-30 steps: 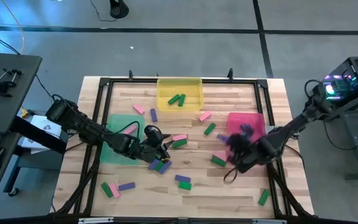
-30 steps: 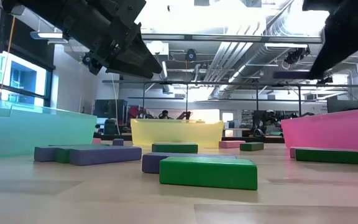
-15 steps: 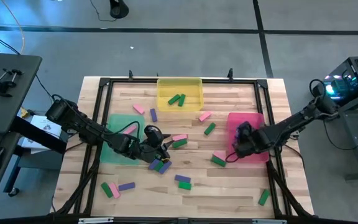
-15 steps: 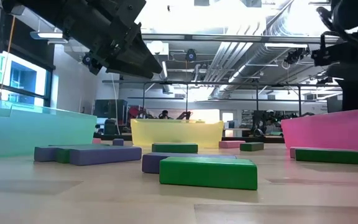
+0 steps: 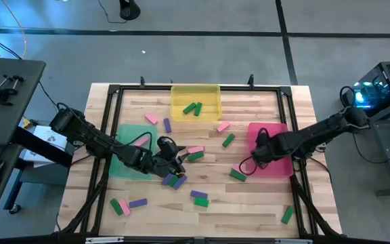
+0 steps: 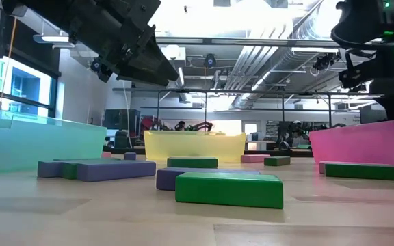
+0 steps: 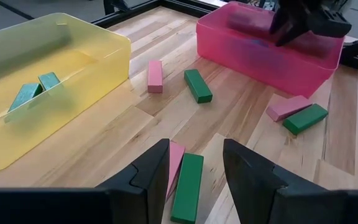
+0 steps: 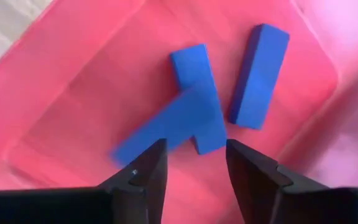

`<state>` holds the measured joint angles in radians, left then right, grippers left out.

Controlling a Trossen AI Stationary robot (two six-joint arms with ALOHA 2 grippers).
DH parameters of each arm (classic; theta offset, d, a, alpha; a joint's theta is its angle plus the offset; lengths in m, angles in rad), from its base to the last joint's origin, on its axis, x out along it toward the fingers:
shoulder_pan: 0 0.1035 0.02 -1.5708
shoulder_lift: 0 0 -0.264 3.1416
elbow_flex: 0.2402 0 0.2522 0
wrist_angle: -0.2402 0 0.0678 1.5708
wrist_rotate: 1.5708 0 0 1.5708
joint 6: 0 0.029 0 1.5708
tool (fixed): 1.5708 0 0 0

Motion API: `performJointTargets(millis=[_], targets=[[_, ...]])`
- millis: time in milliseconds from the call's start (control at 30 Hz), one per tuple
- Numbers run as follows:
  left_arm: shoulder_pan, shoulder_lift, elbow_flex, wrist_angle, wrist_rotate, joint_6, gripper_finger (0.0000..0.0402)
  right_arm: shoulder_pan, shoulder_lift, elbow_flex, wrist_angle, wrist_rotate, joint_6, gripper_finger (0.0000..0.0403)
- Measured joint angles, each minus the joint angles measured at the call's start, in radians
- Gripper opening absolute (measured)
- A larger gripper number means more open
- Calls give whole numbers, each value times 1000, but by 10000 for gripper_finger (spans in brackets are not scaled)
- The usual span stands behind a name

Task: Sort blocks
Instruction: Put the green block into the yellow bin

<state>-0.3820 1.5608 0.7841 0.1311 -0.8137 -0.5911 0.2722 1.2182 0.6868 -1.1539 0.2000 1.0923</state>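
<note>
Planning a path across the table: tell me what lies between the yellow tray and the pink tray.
A pink block and a green block lie on the wood between the yellow tray and the pink tray, not touching; the left wrist view shows it best.

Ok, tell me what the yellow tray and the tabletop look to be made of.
Yellow tray: likely translucent plastic with a smooth finish; the green blocks inside show through its wall. Tabletop: looks like wood, with visible grain and plank seams and a matte finish.
</note>
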Motion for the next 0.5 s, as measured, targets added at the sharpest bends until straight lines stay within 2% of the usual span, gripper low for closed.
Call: performJointTargets(millis=[100, 233, 367, 500], targets=[[0, 0, 0, 0, 0, 0, 137, -10, 0, 0, -7, 3, -93, 162], [0, 0, 0, 0, 0, 0, 137, 29, -2, 54, -14, -82, -110, 168], [0, 0, 0, -1, 0, 0, 137, 190, -2, 166, 46, -149, -170, 168], [0, 0, 0, -1, 0, 0, 137, 398, 8, 271, 121, -166, -191, 168]])
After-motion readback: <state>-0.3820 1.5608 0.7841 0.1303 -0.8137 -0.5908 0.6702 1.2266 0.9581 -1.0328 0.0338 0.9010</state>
